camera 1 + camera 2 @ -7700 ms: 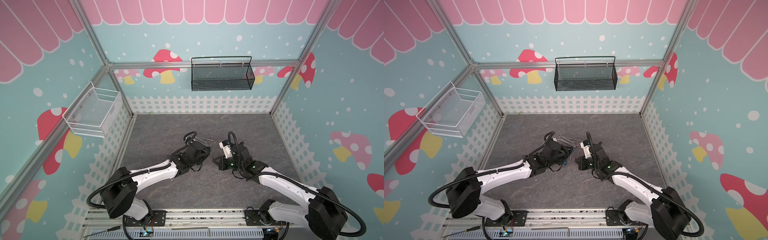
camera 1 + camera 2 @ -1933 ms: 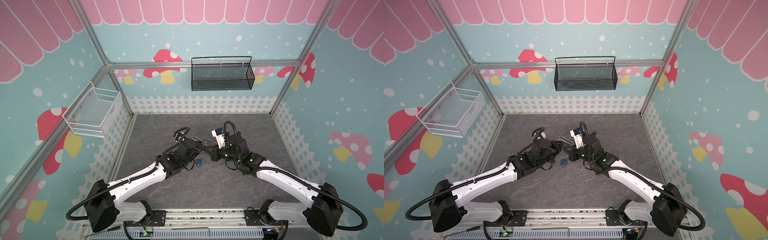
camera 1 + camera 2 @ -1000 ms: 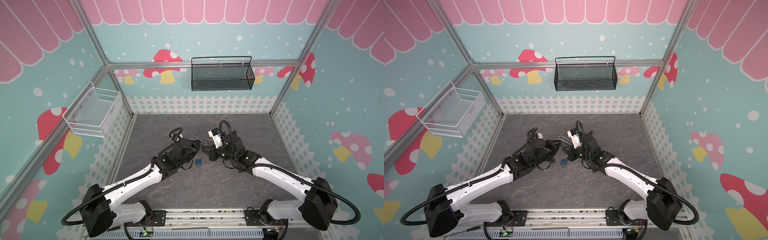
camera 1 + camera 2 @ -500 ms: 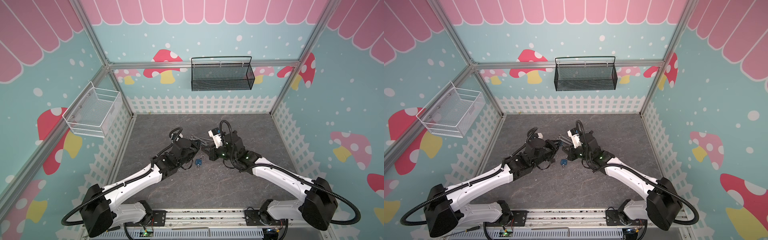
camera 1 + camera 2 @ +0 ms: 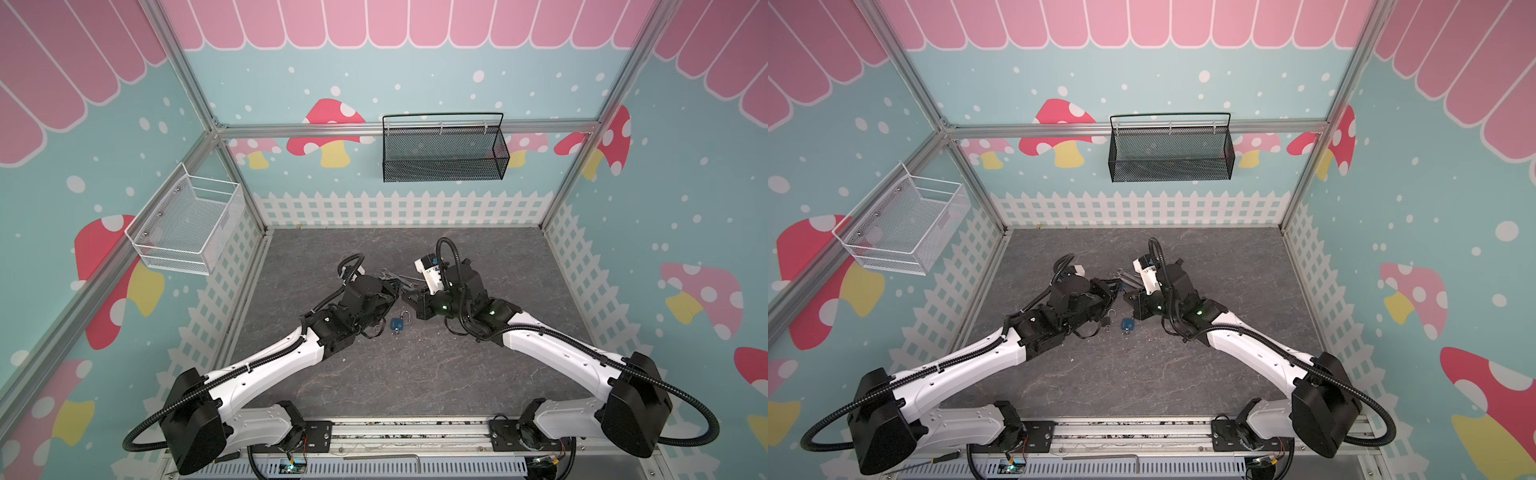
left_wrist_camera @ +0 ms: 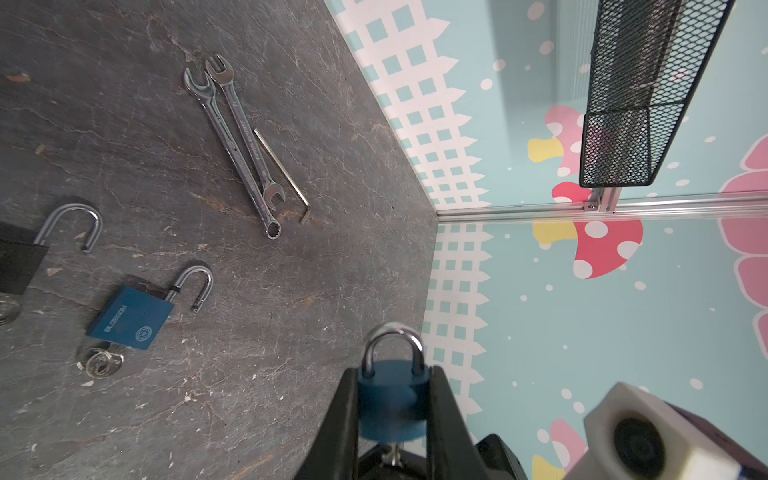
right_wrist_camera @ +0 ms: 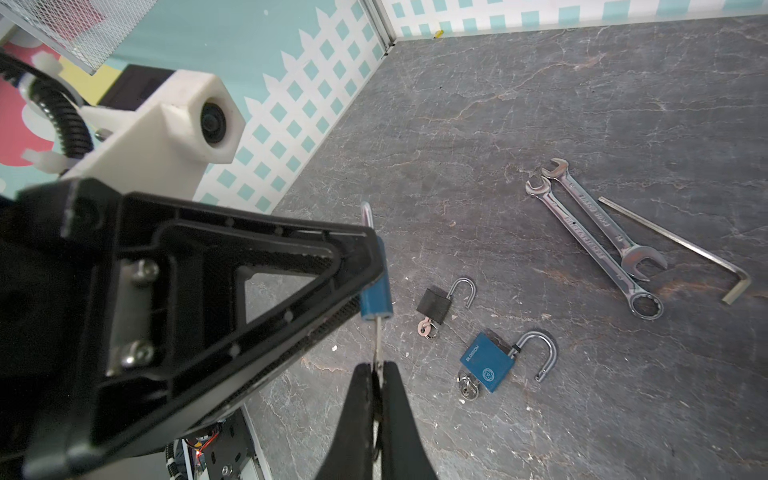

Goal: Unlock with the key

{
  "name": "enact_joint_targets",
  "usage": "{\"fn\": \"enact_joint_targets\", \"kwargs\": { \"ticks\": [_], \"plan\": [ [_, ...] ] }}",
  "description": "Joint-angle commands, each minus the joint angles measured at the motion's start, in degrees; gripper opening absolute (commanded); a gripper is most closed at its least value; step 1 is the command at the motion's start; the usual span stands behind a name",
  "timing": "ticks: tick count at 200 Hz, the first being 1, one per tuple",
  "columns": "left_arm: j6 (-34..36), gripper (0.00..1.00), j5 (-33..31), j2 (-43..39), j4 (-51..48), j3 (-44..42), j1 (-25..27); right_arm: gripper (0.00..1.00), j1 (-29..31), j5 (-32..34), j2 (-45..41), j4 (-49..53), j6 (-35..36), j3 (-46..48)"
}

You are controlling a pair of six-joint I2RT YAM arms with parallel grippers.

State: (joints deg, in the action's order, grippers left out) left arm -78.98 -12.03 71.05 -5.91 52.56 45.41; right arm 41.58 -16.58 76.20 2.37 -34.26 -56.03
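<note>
Though both top views show just the two grippers nose to nose over mid-table w/ the lock hidden between them, the wrist views give the grip. The left gripper (image 6: pixel 392 376) is clamped on the held padlock (image 6: pixel 390 409), blue, both shackle legs in the body, off the table (image 5: pixel 415 374). The right gripper (image 7: pixel 376 372) is pressed together on the key (image 7: pixel 377 338), blade in the lock's base. Both arms reach in low from the near edge, angled inward. Just near of them lie a spare blue padlock (image 5: pixel 397 324) & a black padlock (image 7: pixel 434 306), shackles open; the wrenches (image 7: pixel 582 237) & hex key (image 7: pixel 673 237) lie just far.
</note>
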Motion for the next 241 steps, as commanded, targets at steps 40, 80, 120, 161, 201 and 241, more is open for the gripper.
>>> {"fn": "enact_joint_targets", "kwargs": {
  "ticks": [40, 80, 120, 161, 201, 241],
  "plan": [
    [3.6, 0.0, 1.8, -0.4, -9.1, 1.3, 2.5, 0.0, -1.4, 1.1, -1.5, -3.2, -0.8, -3.6],
    [0.3, 0.0, 0.6, -0.5, -5.4, 1.1, 2.4, 0.0, 1.8, 1.9, -0.1, -4.1, -2.2, -3.4],
    [-3.6, 0.0, 4.8, 0.0, 0.0, 1.4, 3.0, 0.0, 2.5, 9.1, -0.2, -1.3, -2.5, -3.0],
    [2.3, 0.0, 3.3, 0.4, -5.8, 4.9, 4.5, 0.0, -1.0, 0.2, -2.4, -6.7, -6.5, -1.8],
    [5.6, 0.0, -1.9, 0.2, -12.7, 4.3, 4.6, 0.0, -1.8, 0.1, -3.8, -6.9, -5.5, -2.5],
    [3.8, 0.0, -1.5, 0.2, -10.6, 4.0, 3.9, 0.0, 1.8, 4.6, -1.8, -5.7, -2.6, -2.2]
  ]
}}
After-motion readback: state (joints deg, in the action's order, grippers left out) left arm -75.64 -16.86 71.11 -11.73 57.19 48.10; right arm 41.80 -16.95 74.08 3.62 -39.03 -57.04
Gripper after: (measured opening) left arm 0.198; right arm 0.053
